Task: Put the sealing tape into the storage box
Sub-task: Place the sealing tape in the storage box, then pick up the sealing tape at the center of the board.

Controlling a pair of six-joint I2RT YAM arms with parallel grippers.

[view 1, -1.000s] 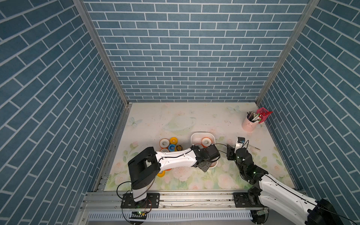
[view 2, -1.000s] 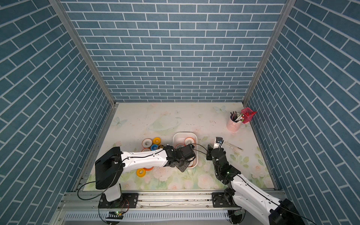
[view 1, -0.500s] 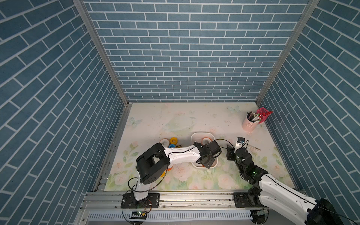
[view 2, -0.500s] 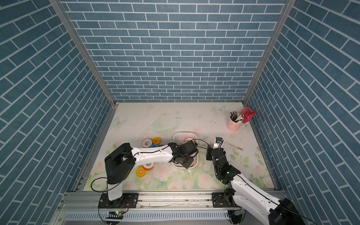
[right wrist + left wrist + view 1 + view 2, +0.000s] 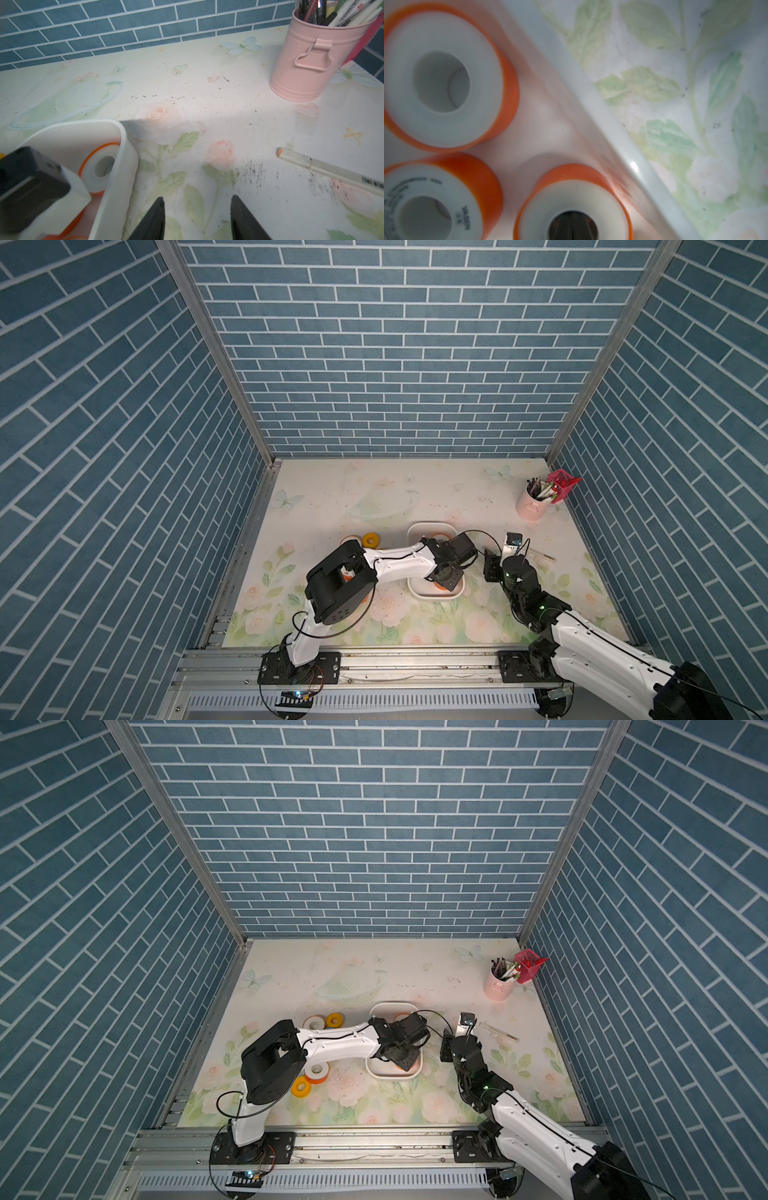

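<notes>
– Three orange sealing tape rolls (image 5: 442, 83) are lying flat in the storage box (image 5: 631, 160), is that right?

– Yes. In the left wrist view, three are sitting inside the white tray with their white faces up, close together beside one long wall. The right wrist view is also showing a roll (image 5: 99, 166) lying at the far end of the box.

– Where is the left gripper?

– The left arm is reaching across the table (image 5: 374, 969), and the left gripper (image 5: 572, 228) is hanging over the near end of the box. Its fingers are pressing together. They are showing as a dark shape through the core of the closest roll (image 5: 571, 207). I cannot tell whether they are touching that roll.

– And the right gripper?

– The right gripper (image 5: 197, 197) is hovering just beside the box, over the floral tabletop. Its two black fingers are standing apart with nothing between them.

– Is anything else lying around?

– More rolls are lying on the table to the left of the box. In a top view, a white-and-orange roll (image 5: 313, 1022) and a yellow roll (image 5: 333, 1019) are sitting beyond the left arm. Another white-and-orange roll (image 5: 316, 1071) and another yellow one (image 5: 301, 1088) are sitting on its near side. A pink cup of pens (image 5: 532, 506) is standing near the far right corner, well apart from the box. A thin white stick (image 5: 332, 170) is lying between the cup and the right gripper.
</notes>
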